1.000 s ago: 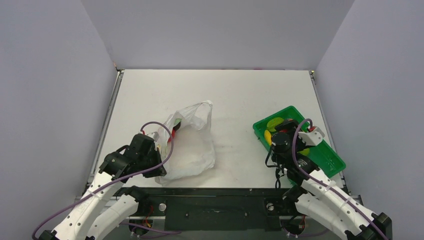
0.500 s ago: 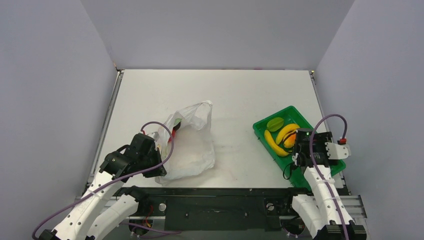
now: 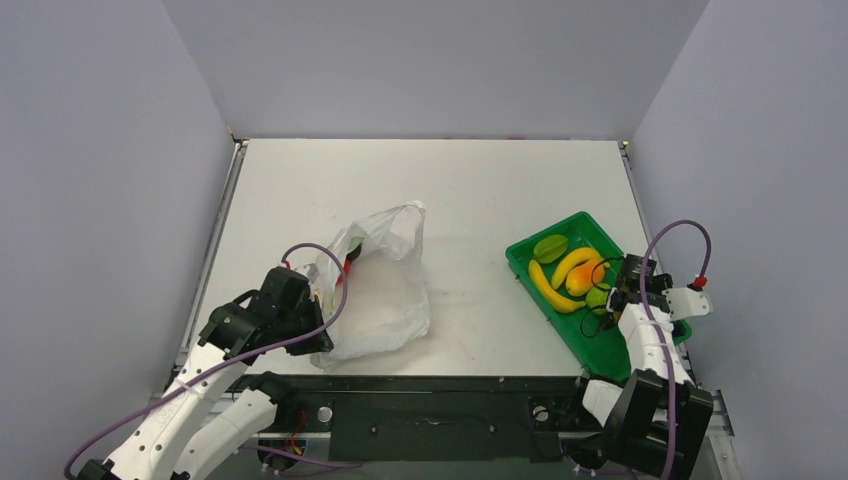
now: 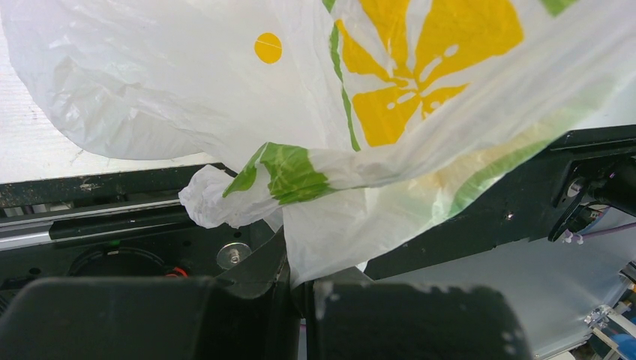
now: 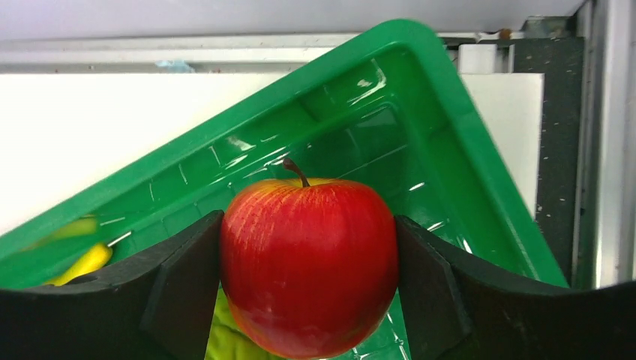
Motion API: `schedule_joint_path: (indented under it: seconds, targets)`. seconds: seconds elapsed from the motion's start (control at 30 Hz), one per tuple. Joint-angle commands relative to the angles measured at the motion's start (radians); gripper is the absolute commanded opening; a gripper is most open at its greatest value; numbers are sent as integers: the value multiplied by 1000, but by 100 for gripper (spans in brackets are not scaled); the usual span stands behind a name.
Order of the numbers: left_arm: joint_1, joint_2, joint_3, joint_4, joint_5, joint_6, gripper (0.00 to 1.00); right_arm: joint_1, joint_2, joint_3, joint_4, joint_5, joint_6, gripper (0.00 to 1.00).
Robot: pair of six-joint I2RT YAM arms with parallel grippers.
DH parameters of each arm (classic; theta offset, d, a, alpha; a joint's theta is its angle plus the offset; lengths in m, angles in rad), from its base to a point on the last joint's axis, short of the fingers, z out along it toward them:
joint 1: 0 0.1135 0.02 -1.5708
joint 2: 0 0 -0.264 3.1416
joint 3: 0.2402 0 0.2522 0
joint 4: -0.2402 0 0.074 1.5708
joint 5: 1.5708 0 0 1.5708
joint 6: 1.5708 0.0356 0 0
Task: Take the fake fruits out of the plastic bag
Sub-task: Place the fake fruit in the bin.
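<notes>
1. The bag point(image 3: 385, 295) lies crumpled on the tabletop point(image 3: 480, 185) at about 7 o'clock. Its handles point toward 12, and a red spot point(image 3: 350, 263) shows on its 10 o'clock side.
2. The left arm point(image 3: 255, 325) sits at the bag's 8 o'clock edge. The left jaws are pressed together, pinching a fold of the bag.
3. In the left wrist view the film point(image 4: 187, 90) rises from between the dark fingers. It carries yellow and green print.
4. What the bag holds cannot be told.
5. The tray point(image 3: 517, 258) rests at 4 o'clock on the tabletop, well apart from the bag. Its long sides run from 10 to 4.
6. A starfruit point(image 3: 549, 247) lies at the tray's 11 o'clock end. Toward 4 from it lie two bananas point(image 3: 548, 288) with a mango point(image 3: 584, 281) beside them, all touching.
7. The right arm point(image 3: 645, 330) hangs over the tray's 4 o'clock half, beside a green fruit point(image 3: 598, 297).
8. The right jaws are spread wide around an apple point(image 5: 309, 262). One finger point(image 5: 180, 292) touches each side, the stem is at 12, and the tray wall point(image 5: 420, 97) is behind.
</notes>
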Motion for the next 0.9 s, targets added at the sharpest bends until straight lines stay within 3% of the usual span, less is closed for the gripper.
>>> schedule_joint_path:
  seconds: [0.0,0.17,0.47,0.6,0.73,0.87]
  targets:
    - [5,-9,7,41,13,11,0,-5,41,15,79,-59,-46,7]
    - [5,-13,7,42,12,6,0,-5,59,5,115,-76,-59,47]
    - [5,-7,8,40,11,9,0,-3,-21,-4,116,-62,-104,90]
    - [5,-7,10,37,7,9,0,-1,-61,2,104,-44,-116,98]
    - [5,-11,9,39,8,8,0,19,-94,12,95,-31,-137,99]
    - [5,-9,10,39,8,8,0,116,-159,40,129,-44,-224,99]
